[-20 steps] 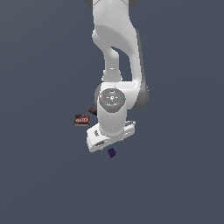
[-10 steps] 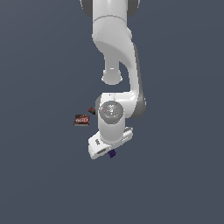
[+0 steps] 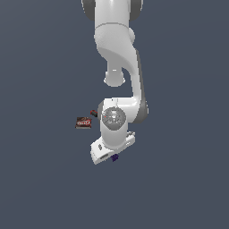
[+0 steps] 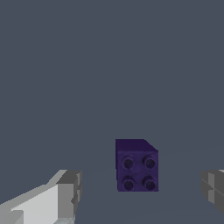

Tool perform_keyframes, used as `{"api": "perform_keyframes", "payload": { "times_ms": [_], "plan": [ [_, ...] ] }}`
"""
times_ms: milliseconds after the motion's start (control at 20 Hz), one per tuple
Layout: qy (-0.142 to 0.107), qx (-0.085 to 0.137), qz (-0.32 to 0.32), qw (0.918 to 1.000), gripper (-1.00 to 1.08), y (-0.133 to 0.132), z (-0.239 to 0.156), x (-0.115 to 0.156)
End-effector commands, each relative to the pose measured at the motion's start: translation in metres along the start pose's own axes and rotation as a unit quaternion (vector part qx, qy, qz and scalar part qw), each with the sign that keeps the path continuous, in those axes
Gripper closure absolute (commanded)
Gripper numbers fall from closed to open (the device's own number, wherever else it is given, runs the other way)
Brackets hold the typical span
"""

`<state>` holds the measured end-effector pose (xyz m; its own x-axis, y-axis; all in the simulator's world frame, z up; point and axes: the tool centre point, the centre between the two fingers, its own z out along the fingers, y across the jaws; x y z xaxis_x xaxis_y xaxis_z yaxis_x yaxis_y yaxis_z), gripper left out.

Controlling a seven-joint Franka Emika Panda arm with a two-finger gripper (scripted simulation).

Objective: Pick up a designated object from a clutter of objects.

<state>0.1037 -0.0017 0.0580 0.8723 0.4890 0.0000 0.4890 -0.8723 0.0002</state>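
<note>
The dark purple block [image 4: 137,168] has four studs on top and sits on the grey floor between my two fingertips, nearer one of them. My gripper [image 4: 142,188] is open, one grey fingertip [image 4: 70,192] on each side, not touching the block. In the exterior view the block [image 3: 115,157] peeks out just under my white hand [image 3: 112,145]. The flat red-brown packet [image 3: 83,122] lies to the exterior view's left of the arm. A bit of the red-and-black screwdriver [image 3: 94,112] shows beside the wrist. The whitish ball is hidden.
The arm's white links [image 3: 117,53] rise over the items and hide part of the clutter in the exterior view. The floor is plain dark grey all round.
The hand has come lower over the purple block, so less of the block shows under it. The packet and screwdriver have not moved.
</note>
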Motion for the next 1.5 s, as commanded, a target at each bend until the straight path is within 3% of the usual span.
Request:
{"api": "perform_keyframes", "payload": {
  "times_ms": [0,450,500,1450],
  "plan": [
    [0.0,0.0,0.0,1.0,-0.92,0.0,0.013,-0.001],
    [0.0,0.0,-0.001,1.0,-0.92,0.0,0.036,0.0],
    [0.0,0.0,-0.001,1.0,1.08,0.0,0.036,0.0],
    [0.0,0.0,-0.001,1.0,1.08,-0.011,0.02,-0.003]
  ]
}}
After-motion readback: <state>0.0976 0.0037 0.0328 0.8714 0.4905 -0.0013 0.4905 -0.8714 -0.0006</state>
